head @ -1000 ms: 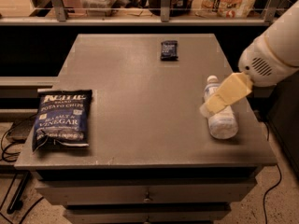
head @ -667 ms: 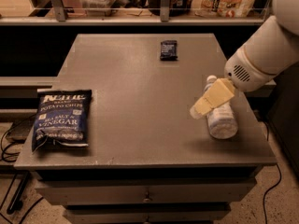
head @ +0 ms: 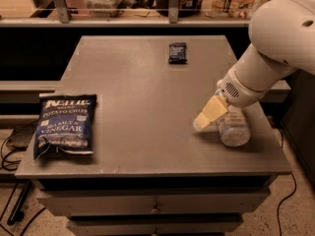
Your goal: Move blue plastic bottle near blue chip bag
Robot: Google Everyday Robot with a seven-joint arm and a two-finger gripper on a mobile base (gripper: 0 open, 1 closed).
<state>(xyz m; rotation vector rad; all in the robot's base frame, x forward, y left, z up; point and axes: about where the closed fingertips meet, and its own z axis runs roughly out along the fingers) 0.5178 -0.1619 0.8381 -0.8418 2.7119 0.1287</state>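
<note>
1. Though the pale yellow parallel-jaw gripper sits low over the tabletop, just against the left flank of the clear, bluish-tinted blue plastic bottle, I cannot tell from where I stand whether it is spread or closed, only that it does not yet have any hold on the bottle.
2. The bottle lies on its side near the right front corner of the flat grey table. Being round, it would probably roll if nudged rather than gripped, and the right edge is close enough that it could drop off.
3. With a shallow or off-centre hold, I would expect it to slip or swing during the long carry leftward.
4. The large, dark, crinkly blue chip bag lies flat at the left front corner, well apart from the bottle. A bottle released while rolling could bump the bag or run past the front edge.
5. A small dark blue snack packet lies near the far edge, and the risk there is mistaking it for the target.
6. The white arm enters from the upper right, its bulky rounded housing held high, and its forearm slants down and left to the wrist.
</note>
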